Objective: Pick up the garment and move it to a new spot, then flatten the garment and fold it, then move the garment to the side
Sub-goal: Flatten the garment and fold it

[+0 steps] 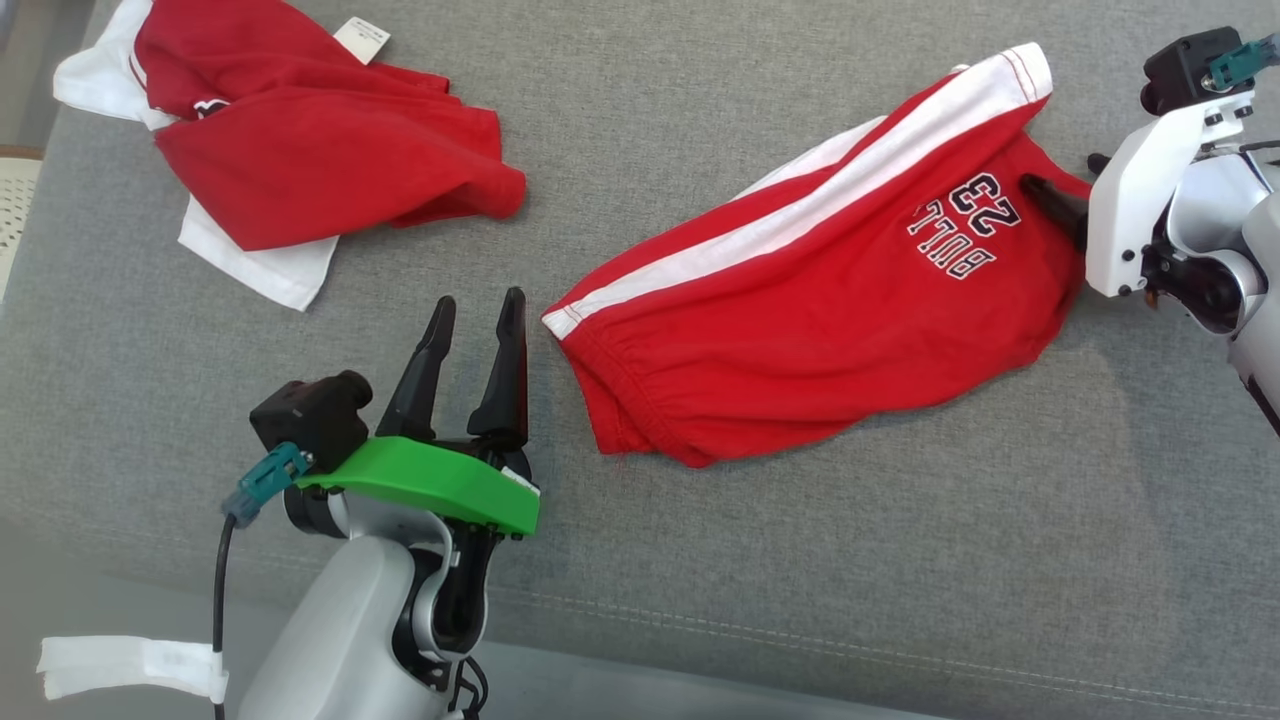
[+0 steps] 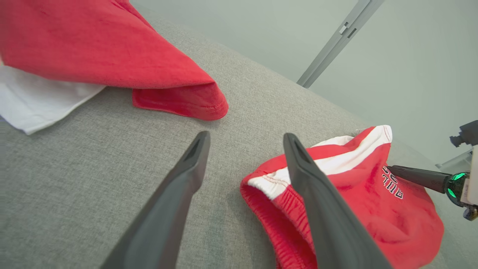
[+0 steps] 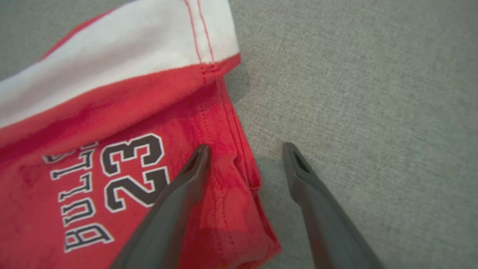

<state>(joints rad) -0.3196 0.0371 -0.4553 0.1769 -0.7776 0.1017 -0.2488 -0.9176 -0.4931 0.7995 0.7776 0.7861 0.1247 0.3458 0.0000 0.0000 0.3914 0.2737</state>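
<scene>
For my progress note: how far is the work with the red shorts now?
Seemingly done: the shorts lie on the grey cushion, doubled over but rumpled. In hand: nothing; the left end effector and right end effector stand open at their two ends. Left: smoothing, perhaps more folding, then moving them aside.

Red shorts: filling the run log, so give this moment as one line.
red shorts: rumpled on grey cushion | left gripper: open, beside waistband | right gripper: open, at leg hem | nothing held
</scene>
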